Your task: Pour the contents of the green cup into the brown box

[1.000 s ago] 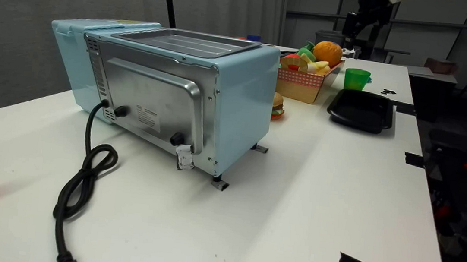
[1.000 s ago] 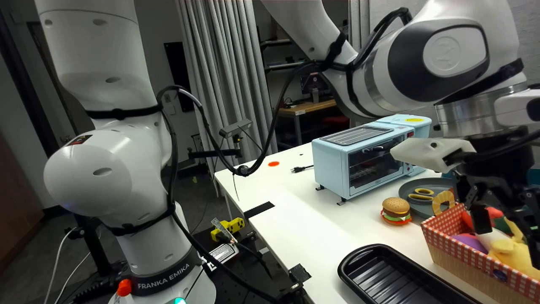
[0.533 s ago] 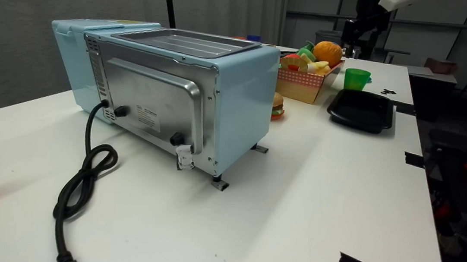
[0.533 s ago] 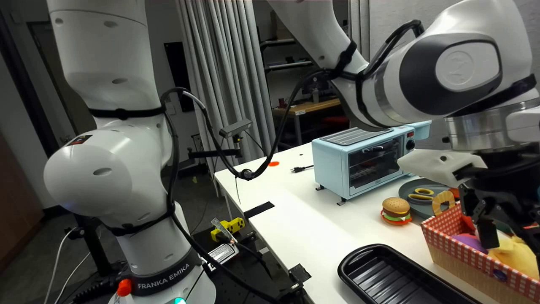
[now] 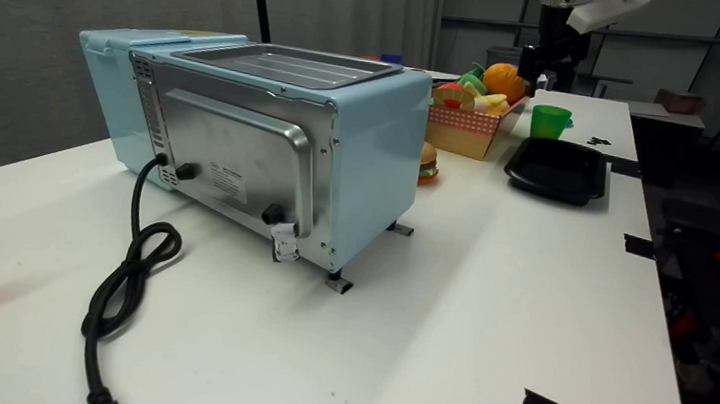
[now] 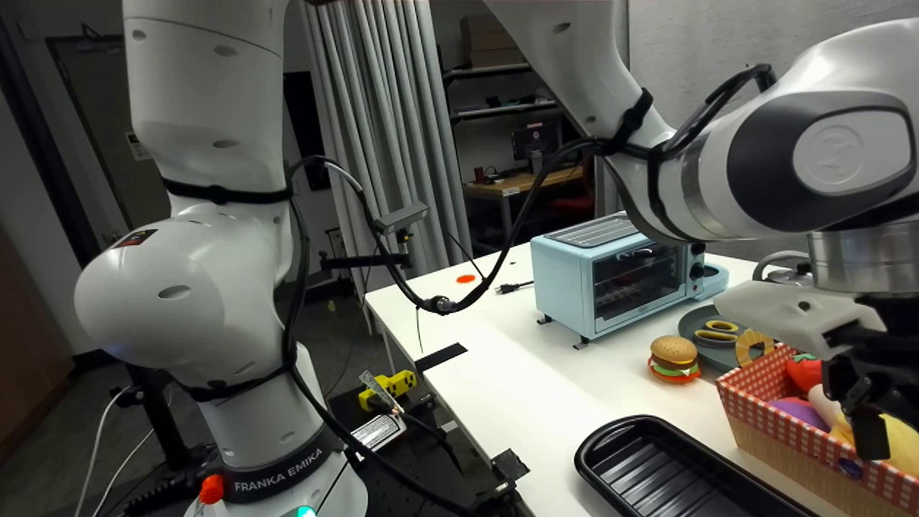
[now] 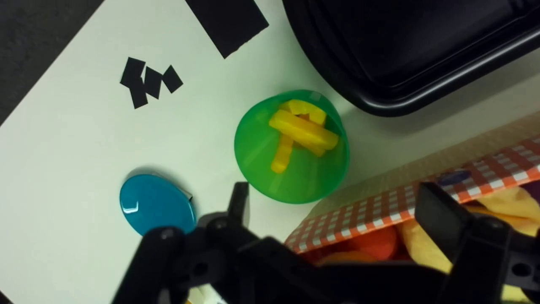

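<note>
Just beside the brown box (image 7: 382, 212), green cup (image 7: 301, 173) stands upright, gripper (image 7: 337, 207) spread and empty; dropping uncentred could catch the box's rim or tip the cup.

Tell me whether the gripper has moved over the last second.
Yes. In an exterior view the gripper has come down and slightly left in the picture, toward the brown box, which has stayed put.

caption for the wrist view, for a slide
Cup of yellow sticks near the tray and box, fingers open.
</note>
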Controlling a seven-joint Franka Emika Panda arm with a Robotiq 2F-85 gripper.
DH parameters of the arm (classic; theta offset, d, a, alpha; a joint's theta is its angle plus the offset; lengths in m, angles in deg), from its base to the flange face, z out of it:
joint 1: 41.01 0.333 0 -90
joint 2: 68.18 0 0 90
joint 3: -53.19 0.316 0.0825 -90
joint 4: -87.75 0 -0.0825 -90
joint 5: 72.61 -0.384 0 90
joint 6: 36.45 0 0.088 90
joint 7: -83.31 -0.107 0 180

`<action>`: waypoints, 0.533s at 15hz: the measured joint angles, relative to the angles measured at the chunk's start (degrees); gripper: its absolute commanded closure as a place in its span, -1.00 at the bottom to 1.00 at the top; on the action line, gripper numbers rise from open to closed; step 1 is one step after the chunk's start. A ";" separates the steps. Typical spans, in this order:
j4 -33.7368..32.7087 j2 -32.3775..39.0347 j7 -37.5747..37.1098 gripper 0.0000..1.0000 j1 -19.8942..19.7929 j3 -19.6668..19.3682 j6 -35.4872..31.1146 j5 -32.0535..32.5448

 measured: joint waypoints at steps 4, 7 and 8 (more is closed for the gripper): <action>-1.91 3.28 1.09 -1.00 -0.11 -0.95 0.18 -1.27; -3.27 4.99 1.55 -1.00 -0.35 -2.08 0.70 -1.28; -3.63 5.40 1.79 -1.00 -0.44 -2.49 0.93 -1.28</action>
